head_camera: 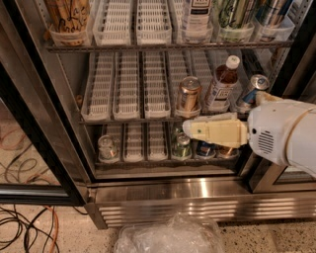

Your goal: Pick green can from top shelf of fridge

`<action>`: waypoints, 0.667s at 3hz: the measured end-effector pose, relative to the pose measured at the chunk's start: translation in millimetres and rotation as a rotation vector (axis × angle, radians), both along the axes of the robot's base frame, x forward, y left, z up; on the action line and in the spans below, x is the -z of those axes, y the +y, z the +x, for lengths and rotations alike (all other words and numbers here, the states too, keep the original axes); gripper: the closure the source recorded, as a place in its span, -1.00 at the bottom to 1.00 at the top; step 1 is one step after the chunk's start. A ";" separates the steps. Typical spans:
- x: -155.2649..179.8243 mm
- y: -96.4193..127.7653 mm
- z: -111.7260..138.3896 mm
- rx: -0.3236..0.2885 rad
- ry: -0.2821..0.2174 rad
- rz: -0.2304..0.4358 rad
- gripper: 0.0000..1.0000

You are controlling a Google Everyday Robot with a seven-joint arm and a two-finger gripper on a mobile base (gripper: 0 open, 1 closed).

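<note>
The green can (pixel 232 13), pale green and white, stands at the right of the top shelf (pixel 163 47) in a clear-lipped lane tray; its top is cut off by the frame edge. The fridge (pixel 197 195) stands open in front of me, with its wire racks and steel louvred base in view. My gripper (pixel 188 129), cream with a white arm behind it, points left in front of the gap between the middle and bottom racks. It is well below the green can and a little to its left. It holds nothing that I can see.
Beside the green can stand a white-labelled bottle (pixel 197 15) and another can (pixel 272 12); a brown cup (pixel 69 17) is at the far left of the shelf. The middle rack holds a gold can (pixel 188 94), a brown bottle (pixel 222 81) and a tilted blue can (pixel 251 89). A plastic bag (pixel 168 236) and cables (pixel 19 227) lie on the floor.
</note>
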State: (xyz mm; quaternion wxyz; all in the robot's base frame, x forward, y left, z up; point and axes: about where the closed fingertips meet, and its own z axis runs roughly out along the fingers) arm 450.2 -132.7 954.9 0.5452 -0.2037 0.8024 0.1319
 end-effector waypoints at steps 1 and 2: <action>-1.3 -0.5 6.0 0.066 -0.032 0.020 -1.00; -0.5 11.9 22.4 0.152 -0.092 0.038 -1.00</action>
